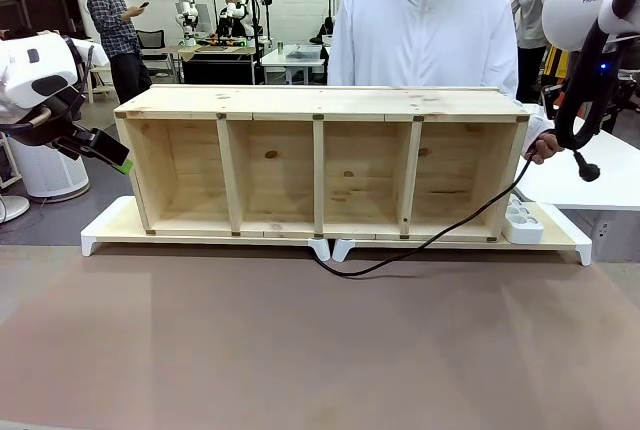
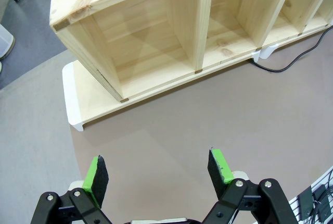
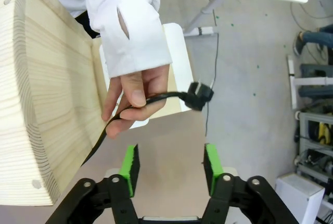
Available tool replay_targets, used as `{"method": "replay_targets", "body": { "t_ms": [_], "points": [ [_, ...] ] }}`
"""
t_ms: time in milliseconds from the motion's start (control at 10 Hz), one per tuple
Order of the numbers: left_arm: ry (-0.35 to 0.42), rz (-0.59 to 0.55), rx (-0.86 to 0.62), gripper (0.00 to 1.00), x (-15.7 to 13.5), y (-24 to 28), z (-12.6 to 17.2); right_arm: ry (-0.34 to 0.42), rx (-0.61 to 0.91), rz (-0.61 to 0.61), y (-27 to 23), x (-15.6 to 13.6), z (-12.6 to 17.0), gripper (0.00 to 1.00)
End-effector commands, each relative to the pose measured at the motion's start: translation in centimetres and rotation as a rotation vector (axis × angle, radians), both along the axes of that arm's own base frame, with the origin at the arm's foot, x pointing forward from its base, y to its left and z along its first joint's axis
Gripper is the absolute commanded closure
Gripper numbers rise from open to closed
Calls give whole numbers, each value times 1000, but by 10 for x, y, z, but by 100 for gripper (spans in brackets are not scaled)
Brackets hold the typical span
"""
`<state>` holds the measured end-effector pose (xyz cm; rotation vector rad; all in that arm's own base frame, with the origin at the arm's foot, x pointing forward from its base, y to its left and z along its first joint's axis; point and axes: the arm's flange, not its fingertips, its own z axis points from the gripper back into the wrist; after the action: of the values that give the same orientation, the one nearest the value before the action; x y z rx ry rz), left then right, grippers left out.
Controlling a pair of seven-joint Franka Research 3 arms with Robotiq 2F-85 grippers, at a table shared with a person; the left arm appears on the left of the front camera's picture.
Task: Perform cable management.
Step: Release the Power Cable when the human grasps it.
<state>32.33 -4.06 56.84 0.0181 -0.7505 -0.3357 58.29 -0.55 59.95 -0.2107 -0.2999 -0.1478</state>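
The cable is a thin black cord. It runs from under the wooden shelf across the table and up to a person's hand at the shelf's right end. In the right wrist view that hand pinches the cable just behind its round black plug, which sticks out free. My right gripper hangs open a little short of the plug, with nothing between its green pads. My left gripper stands open and empty over the brown table, left of the shelf.
The shelf rests on two white risers. A white power strip lies on the right riser beside the shelf's end. A white table stands to the right. The person stands behind the shelf.
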Motion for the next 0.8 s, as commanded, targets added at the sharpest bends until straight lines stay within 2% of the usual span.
{"method": "replay_targets", "body": {
  "t_ms": [0,200,300,400,700],
  "points": [
    [1,6,-5,0,0,1,0,-10,8,0,-1,-2,-1,19],
    [1,6,-5,0,0,1,0,-10,6,3,-1,-3,-1,0],
    [1,6,-5,0,0,1,0,-23,-27,33,0,-2,-2,0],
    [1,6,-5,0,0,1,0,-1,0,0,0,0,0,0],
    [1,6,-5,0,0,1,0,-1,0,0,0,0,0,0]
  ]
}}
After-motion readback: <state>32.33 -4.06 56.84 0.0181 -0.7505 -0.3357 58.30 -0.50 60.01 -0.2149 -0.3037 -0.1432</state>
